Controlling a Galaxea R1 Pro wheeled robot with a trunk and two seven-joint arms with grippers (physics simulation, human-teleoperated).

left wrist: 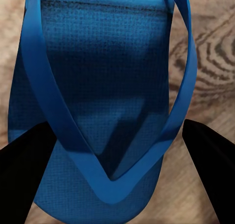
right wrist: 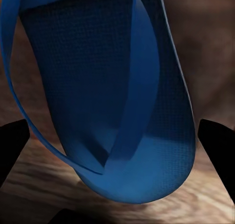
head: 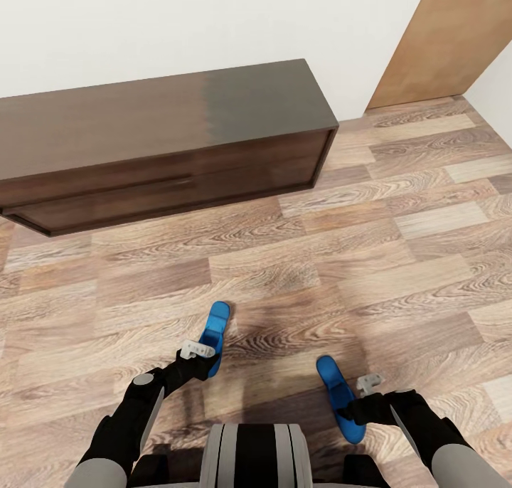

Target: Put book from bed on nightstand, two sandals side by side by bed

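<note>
Left gripper [head: 201, 358] grips the left sandal [head: 214, 333]; right gripper [head: 353, 408] grips the right sandal [head: 336, 392]. In each wrist view the fingers flank the sole. Both sandals hang above the plank floor [head: 398, 260]. A long dark bench [head: 163, 143] stands ahead against the wall, and a wooden door [head: 441, 40] is at far right.

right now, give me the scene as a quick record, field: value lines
place: wood-plank floor, white wall beyond
furniture: long low dark brown bench against the wall
door: brown wooden door, far right
left sandal: blue sandal at the left gripper, seen close between its fingers in the left wrist view
right sandal: blue sandal at the right gripper, close in the right wrist view
sandal spacing: apart, not side by side
grip state: fingers flank each sandal; contact cannot be told
</note>
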